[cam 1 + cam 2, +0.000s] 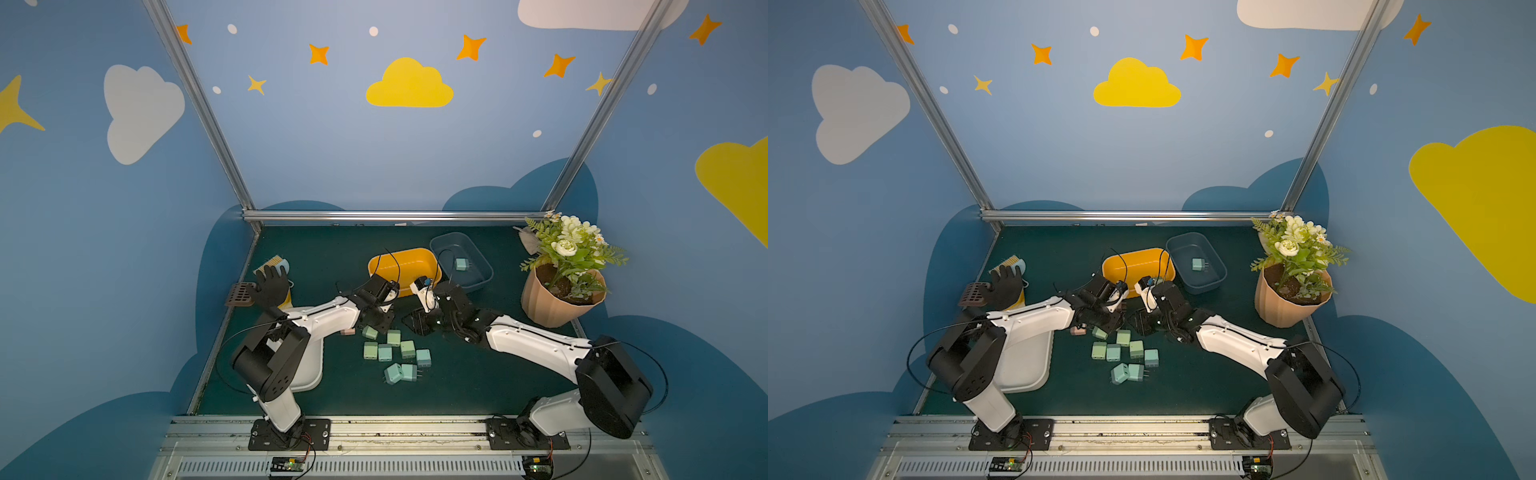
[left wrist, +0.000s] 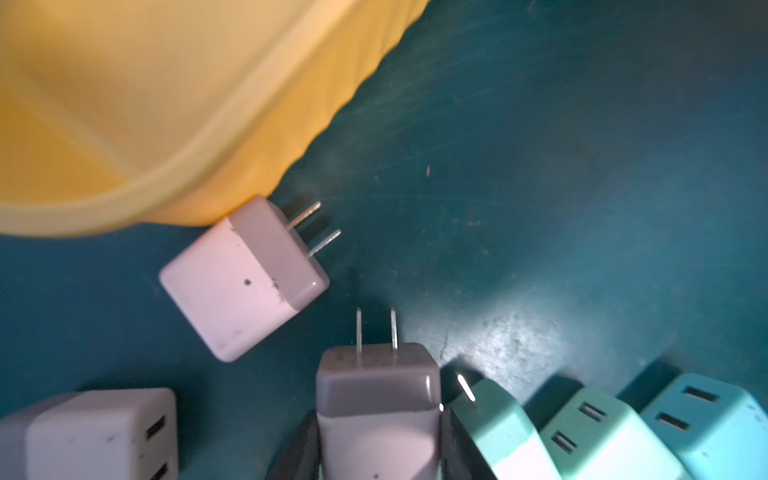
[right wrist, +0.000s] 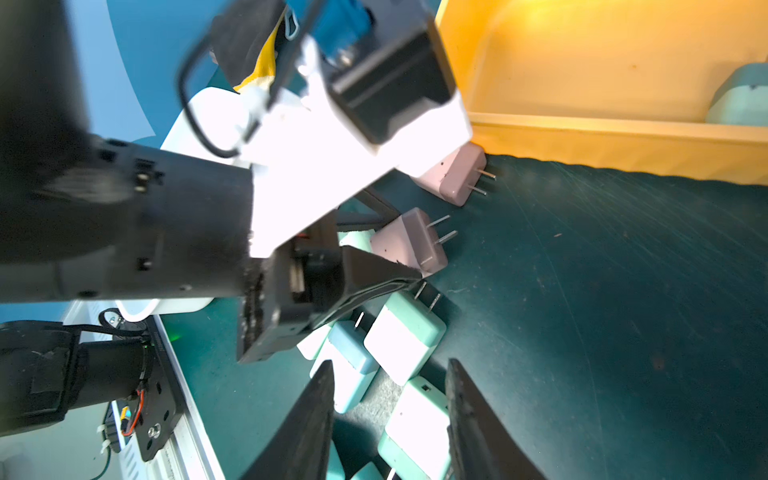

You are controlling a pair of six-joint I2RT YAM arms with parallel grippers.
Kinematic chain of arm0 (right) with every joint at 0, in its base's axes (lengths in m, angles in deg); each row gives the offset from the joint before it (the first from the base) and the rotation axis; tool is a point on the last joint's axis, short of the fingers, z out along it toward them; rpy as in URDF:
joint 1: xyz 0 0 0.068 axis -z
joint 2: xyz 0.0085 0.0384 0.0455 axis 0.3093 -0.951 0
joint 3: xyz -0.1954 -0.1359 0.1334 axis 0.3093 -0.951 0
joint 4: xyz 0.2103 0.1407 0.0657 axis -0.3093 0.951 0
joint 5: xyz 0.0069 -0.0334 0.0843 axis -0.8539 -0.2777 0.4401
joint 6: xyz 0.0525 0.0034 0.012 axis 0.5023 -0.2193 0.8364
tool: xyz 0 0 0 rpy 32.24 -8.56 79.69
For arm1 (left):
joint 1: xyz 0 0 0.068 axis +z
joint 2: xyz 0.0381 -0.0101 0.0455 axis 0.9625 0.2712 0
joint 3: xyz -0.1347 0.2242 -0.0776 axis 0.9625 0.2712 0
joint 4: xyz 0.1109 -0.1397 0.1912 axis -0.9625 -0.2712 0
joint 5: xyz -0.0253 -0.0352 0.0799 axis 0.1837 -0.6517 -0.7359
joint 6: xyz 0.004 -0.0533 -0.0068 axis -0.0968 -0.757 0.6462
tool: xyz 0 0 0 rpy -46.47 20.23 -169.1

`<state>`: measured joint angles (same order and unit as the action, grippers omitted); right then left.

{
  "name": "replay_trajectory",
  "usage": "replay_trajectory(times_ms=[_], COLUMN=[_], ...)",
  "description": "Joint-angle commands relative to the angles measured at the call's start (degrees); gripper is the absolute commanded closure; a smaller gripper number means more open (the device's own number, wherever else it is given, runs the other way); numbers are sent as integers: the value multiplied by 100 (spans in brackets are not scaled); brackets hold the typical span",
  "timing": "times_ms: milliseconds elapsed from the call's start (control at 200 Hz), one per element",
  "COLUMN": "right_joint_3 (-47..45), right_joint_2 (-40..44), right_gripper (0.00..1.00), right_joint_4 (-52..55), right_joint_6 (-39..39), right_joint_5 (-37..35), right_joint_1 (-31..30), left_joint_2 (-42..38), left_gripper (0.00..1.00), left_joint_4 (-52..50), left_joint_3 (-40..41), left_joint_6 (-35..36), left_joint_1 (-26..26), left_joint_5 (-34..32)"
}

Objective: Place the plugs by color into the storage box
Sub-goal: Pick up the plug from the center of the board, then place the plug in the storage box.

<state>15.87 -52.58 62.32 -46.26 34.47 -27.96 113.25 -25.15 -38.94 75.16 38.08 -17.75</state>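
My left gripper [image 2: 378, 432] is clamped on a pink plug [image 2: 376, 374], with a finger pressed to each side and the prongs pointing away from the wrist. The plug is a rounded cube with a pale pink body and a duller mauve cap, from which two thin metal prongs stand out. I cannot tell whether it is off the mat [image 1: 478, 374].

A second pink plug [image 2: 243, 278] lies on its side, touching the outer wall of the yellow bin [image 1: 409, 266]. A third pink plug [image 2: 99, 432] lies near the gripper and shows two dark slots in its end.

My right gripper [image 3: 390, 365] has its jaws narrowly apart over a green plug [image 3: 419, 432]. One finger is at the plug's edge and the other stands clear, so nothing is clamped.

The green and teal plugs [image 1: 407, 349] lie clustered on the mat between the two arms. They have the same shape, with pale bodies and coloured caps. One teal plug [image 1: 461, 264] lies in the blue bin [image 1: 476, 255].
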Motion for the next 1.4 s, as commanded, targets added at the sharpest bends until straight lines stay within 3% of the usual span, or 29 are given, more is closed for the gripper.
replay_trajectory(times_ms=[0,400,586,721,1011,1166,1397], right_joint_3=[123,-83,-216,-435,-547,-508,-252], right_joint_2=[50,294,444,668,945,892,570], right_gripper=[55,55,55,55,55,56,58], right_joint_4=[-110,-1023,-1474,-1655,-1045,-961,-1128], right_joint_6=[153,-160,-372,-260,-608,-701,-892], right_joint_5=[92,584,1013,991,955,1168,1227], right_joint_1=[-21,-30,-60,-81,-166,-223,-370], left_joint_2=[-333,-1050,-1192,-1138,-1608,-1863,-2795], left_gripper=[65,69,79,97,97,97,97], left_joint_4=[-52,-388,-34,-164,3,-384,-535], left_joint_3=[46,-3,280,184,726,732,1104], left_joint_6=[102,-67,-165,-282,-971,-1067,-1407], left_joint_1=[-14,40,94,199,224,207,214], left_joint_5=[118,-70,73,109,-152,-232,-485])
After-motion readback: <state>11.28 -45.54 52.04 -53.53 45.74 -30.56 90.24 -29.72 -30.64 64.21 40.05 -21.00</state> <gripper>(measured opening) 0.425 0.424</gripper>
